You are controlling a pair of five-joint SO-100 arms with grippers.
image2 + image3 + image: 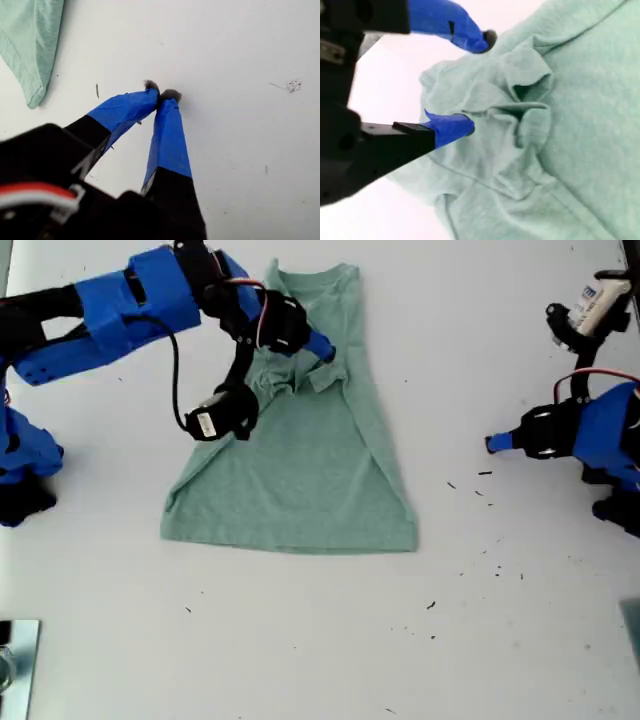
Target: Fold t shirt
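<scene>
Shirt [300, 475] on white tabletop [300, 640], two hands in view.

Shirt: pale green, lies towards the exterior view's left, hem nearest the camera, both sleeves folded in and bunched near the chest. My second hand [477, 82]: over that bunched fold, jaws spread apart, one fingertip [455, 125] touching or just above the cloth, hard to say which. My first hand [161, 94]: at the exterior view's right, well apart from the shirt, fingertips pressed together on nothing, tips low over the bare tabletop.
</scene>
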